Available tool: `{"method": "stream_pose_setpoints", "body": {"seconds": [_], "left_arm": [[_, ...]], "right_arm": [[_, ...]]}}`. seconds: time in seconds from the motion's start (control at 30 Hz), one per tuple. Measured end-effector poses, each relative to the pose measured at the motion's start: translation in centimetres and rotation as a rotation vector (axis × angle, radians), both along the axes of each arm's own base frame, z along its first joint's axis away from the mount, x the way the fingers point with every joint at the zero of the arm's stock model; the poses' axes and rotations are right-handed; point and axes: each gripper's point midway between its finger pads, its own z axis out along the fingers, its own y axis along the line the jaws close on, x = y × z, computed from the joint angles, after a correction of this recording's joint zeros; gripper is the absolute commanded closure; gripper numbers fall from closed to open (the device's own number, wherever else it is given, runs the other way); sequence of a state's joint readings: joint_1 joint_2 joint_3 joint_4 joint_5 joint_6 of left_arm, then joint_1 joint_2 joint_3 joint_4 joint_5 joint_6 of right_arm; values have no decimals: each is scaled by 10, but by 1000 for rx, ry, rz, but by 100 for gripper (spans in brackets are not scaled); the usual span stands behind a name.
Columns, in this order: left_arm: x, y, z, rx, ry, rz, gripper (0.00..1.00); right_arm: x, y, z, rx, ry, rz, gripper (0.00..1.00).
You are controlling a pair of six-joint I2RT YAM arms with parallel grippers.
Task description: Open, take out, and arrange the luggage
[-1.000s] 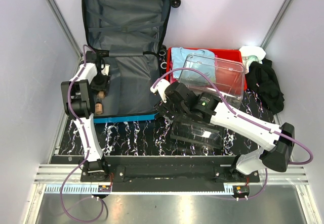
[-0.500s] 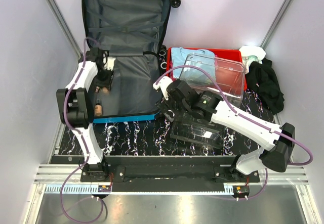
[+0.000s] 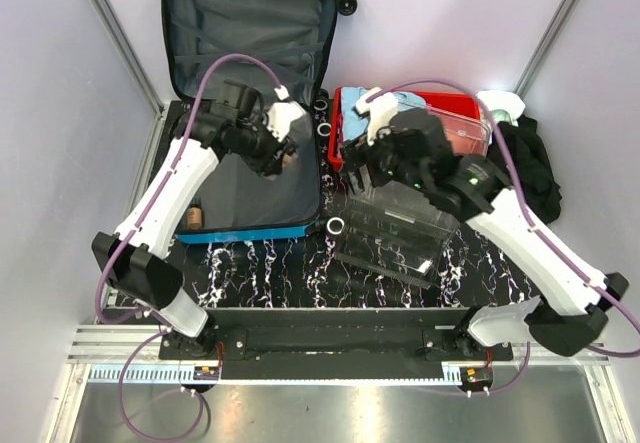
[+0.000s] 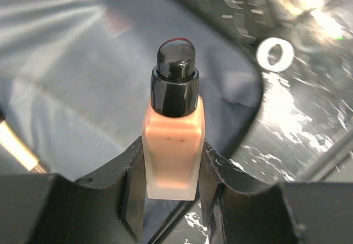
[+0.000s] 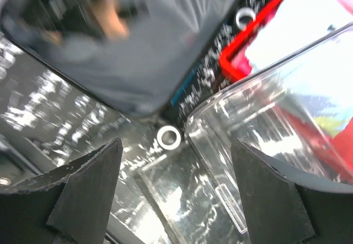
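The bright blue luggage [image 3: 262,231] lies open at the back left, its lid upright and its grey lining [image 3: 240,183] showing. The lining also shows in the left wrist view [image 4: 66,79] and the right wrist view [image 5: 149,51]. My left gripper [image 3: 285,158] [image 4: 172,169] is over the case's right side. It is shut on a peach foundation bottle [image 4: 172,139] with a black cap. My right gripper [image 3: 358,168] [image 5: 176,194] is open and empty above the clear plastic bin [image 3: 400,213] [image 5: 265,139].
A red tray [image 3: 455,111] [image 5: 242,57] with folded clothes stands at the back right, and black cloth [image 3: 525,163] lies beside it. A white ring [image 3: 335,225] [image 4: 274,54] [image 5: 169,137] lies on the marbled table by the case's front right corner. Another small bottle [image 3: 195,208] lies in the case's left side.
My left gripper has swung from the case's left side to its right side, carrying the bottle. My right arm has lifted and moved toward the back. The white ring now shows.
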State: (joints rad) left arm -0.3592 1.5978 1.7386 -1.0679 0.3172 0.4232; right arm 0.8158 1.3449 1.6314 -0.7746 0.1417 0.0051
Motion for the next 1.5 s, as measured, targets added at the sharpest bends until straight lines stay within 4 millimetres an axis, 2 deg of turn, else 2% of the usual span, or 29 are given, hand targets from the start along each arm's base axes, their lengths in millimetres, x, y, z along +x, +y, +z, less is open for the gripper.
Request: {"method": "stream_pose_setpoints", "body": {"seconds": [0.17,0.23,0.33,0.5,0.6,0.73,0.8,0.9,1.07,1.13,1.2,1.4,1.5], "left_arm": [[-45,-38,-4,-19,8,-249,100],[-70,-51,-8,-19,26,-355,100],[-103,-83,-9,-9,13,-530,100],[-160,-143,-16,26,-15,-832,100],[-173,-171,-33,88,-38,-944,100],[-163,-202,-60,188,-66,-995,100],[-149,-220,-70,220,-89,-991,100],[-133,-234,-88,259,-111,-982,100],[-123,-232,-111,329,-107,-975,97],[-120,-229,-116,355,-109,-973,82],[-118,-226,-121,377,-111,-973,76],[-120,-219,-136,413,-92,-997,76],[-119,-218,-142,427,-86,-999,70]], "right_arm": [[-9,-8,53,123,-61,-15,14],[-8,-15,71,150,-87,-53,13],[-3,-30,93,181,-131,-116,12],[0,-57,105,184,-168,-202,11],[-3,-69,107,181,-178,-236,11],[-8,-87,107,180,-188,-288,11],[-11,-91,108,192,-191,-299,11],[-13,-92,104,199,-182,-303,11],[-11,-90,89,172,-151,-306,11],[-11,-89,85,165,-142,-303,11],[-11,-89,83,161,-138,-301,11],[-10,-87,75,146,-124,-299,11],[-10,-87,72,139,-119,-299,11]]}}
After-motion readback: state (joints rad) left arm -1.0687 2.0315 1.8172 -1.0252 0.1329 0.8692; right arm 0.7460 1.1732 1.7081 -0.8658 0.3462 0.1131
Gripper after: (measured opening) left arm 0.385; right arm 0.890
